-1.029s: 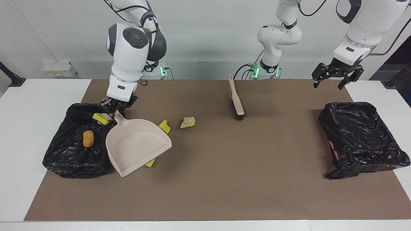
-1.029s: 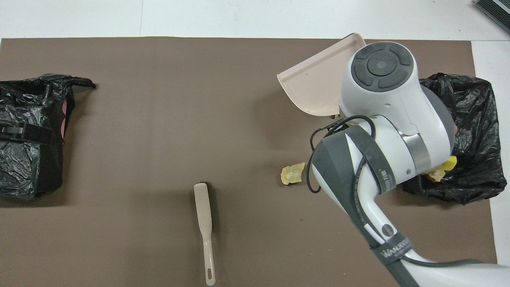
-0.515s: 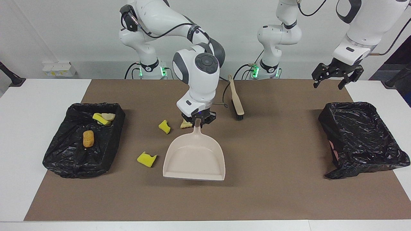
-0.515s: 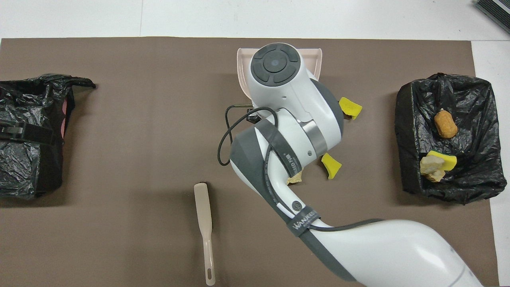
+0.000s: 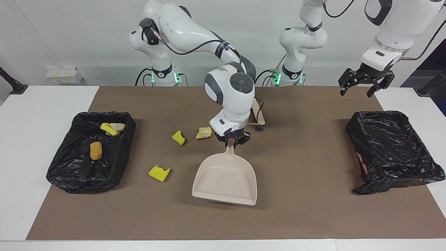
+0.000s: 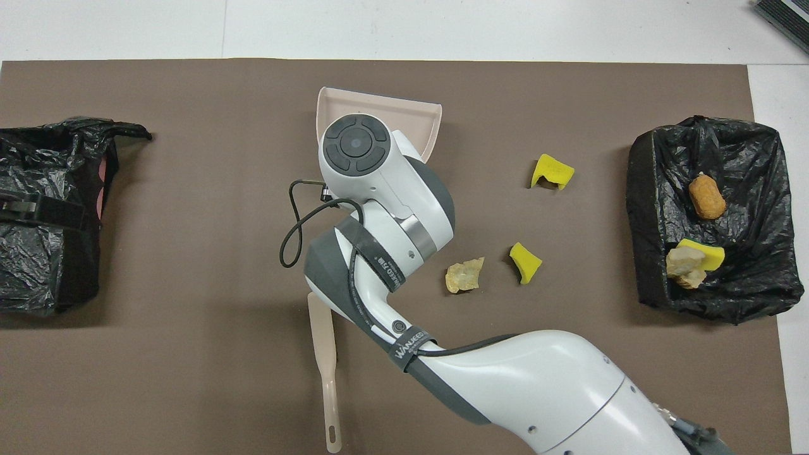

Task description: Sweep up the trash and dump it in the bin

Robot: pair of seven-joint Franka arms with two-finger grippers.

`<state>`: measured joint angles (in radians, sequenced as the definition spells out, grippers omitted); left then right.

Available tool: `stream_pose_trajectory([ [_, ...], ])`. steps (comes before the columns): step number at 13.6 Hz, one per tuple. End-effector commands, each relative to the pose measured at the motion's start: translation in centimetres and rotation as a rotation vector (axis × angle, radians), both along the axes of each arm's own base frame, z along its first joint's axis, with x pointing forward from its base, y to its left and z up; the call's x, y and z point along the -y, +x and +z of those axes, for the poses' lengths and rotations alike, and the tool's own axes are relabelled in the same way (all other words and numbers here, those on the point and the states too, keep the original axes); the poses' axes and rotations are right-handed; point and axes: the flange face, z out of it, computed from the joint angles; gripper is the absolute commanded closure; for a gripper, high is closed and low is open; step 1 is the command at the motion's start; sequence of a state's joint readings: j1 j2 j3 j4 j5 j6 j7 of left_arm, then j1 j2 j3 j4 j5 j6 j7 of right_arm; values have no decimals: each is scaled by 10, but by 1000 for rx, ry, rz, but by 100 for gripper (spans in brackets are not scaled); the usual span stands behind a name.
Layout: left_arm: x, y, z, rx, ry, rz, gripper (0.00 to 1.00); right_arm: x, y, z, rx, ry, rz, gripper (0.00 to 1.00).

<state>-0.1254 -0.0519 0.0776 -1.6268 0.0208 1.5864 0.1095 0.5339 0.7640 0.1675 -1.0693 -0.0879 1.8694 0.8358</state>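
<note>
- While the right claw (image 5: 232, 142) clamps the dustpan (image 5: 225, 181) handle, pan mouth facing away from the robots, the loose trash lies beside it toward the right arm's end of the surface (image 5: 296, 209).
- Black-lined bin (image 5: 62, 167) at that end, crinkly plastic, holds three scraps.
- Second lined bin (image 5: 393, 153) at the left arm's end.
- Dustpan: smooth beige plastic, flat scoop.
- Brush (image 6: 325, 373): long axis toward and away from the robots.
- Left claw (image 5: 366, 83) wide, empty, waits over the surface edge.
- Trash: yellow sponge chunk (image 5: 159, 173), second yellow chunk (image 5: 178, 137), tan lump (image 5: 204, 132), porous, irregular.
</note>
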Motion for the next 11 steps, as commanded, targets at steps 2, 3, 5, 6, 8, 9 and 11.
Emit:
stream_pose_trajectory([
  [2, -3, -3, 1, 6, 17, -10, 0, -24, -2, -14, 1, 67, -8, 100],
  [3, -4, -3, 1, 6, 17, -9, 0, -26, -2, -15, 7, 78, -6, 100],
  [5, -4, -3, 1, 6, 17, -9, 0, -26, -3, -15, 5, 76, -4, 100],
  [6, -3, -3, 1, 6, 17, -10, 0, -25, -3, -16, -4, 82, -4, 99],
  [8, -3, -3, 1, 6, 17, -10, 0, -23, -4, -14, -23, 99, -8, 85],
  [9, -3, -3, 1, 6, 17, -10, 0, -23, -6, -15, -31, 96, -5, 78],
  [11, -3, -3, 1, 6, 17, -10, 0, -24, -7, -13, -31, 93, -2, 65],
])
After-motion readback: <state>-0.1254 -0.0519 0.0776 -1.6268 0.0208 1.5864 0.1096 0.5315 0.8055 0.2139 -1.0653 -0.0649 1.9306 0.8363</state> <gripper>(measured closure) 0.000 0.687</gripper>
